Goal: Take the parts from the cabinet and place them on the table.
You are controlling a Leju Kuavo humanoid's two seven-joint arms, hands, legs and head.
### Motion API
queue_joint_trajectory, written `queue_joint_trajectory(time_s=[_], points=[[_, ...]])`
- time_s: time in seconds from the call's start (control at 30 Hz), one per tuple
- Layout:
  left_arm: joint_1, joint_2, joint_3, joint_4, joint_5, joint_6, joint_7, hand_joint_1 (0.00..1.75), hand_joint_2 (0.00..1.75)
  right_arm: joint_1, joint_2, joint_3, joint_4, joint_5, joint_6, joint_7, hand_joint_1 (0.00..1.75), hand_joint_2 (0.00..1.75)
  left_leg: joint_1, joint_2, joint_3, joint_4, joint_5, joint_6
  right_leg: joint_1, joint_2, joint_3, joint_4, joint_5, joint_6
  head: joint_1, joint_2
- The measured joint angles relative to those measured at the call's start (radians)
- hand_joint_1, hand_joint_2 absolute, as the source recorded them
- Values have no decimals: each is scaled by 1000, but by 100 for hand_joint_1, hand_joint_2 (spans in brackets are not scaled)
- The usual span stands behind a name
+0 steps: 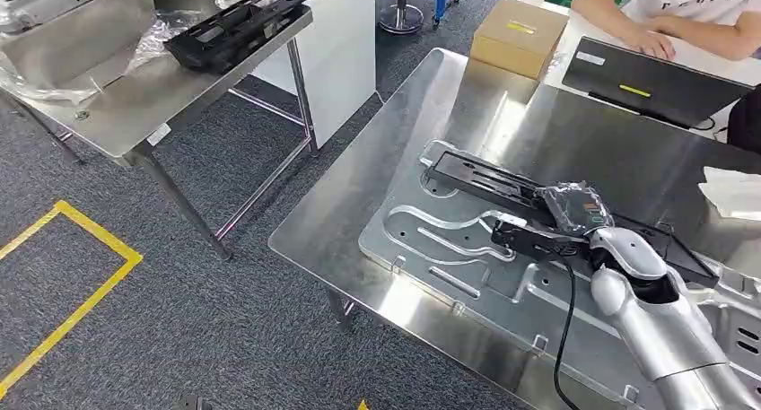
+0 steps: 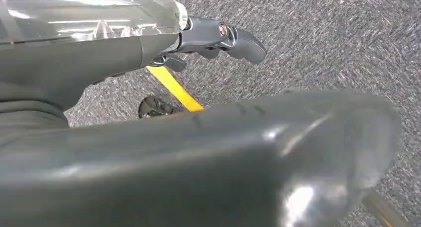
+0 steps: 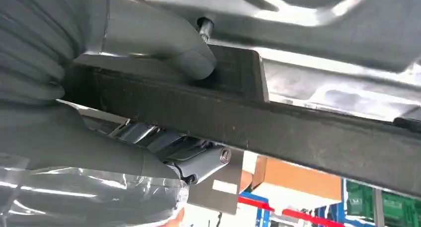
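Black part (image 1: pixel 538 199) gripped in right hand (image 1: pixel 547 235), thumb on one face and fingers under, lying on metal plate (image 1: pixel 431 248) on table (image 1: pixel 359 213). Best lowered flat and settled before letting go. Left hand (image 2: pixel 218 40) hanging over floor, fingers curled, holding nothing.

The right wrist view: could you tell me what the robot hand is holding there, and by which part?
The right robot hand grips a long black part by its edge near the middle, thumb on one face, fingers on the other.
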Motion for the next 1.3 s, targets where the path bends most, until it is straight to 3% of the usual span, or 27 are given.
queue_joint_trajectory(time_s=[0.53, 0.57, 0.97, 1.3], points=[[1, -2, 19, 0, 0, 4, 1, 0, 0, 4, -11, -6, -8, -5, 8, -5, 175, 175, 0, 0, 0, 0, 0, 0, 0, 0, -1, 0, 0, 0, 0, 0], [1, -2, 19, 0, 0, 1, -4, 0, 0, 8, -13, -6, -13, -8, 8, -6, 0, 175, 0, 0, -1, 0, 0, 0, 0, 0, -1, 0, 0, 0, 0, 0], [3, -2, 19, 0, -7, -29, -23, 0, 0, 30, -80, -15, -51, -56, 27, -23, 0, 175, 0, 0, -1, 0, -1, -1, 0, 1, -1, 0, 0, 0, 0, 0], [3, -2, 20, 0, -21, -32, -17, 0, 0, 52, -119, -39, -81, -140, 26, -82, 0, 175, 0, 0, -1, -1, -1, -1, 0, 2, -2, 0, 0, 0, 0, 0]])
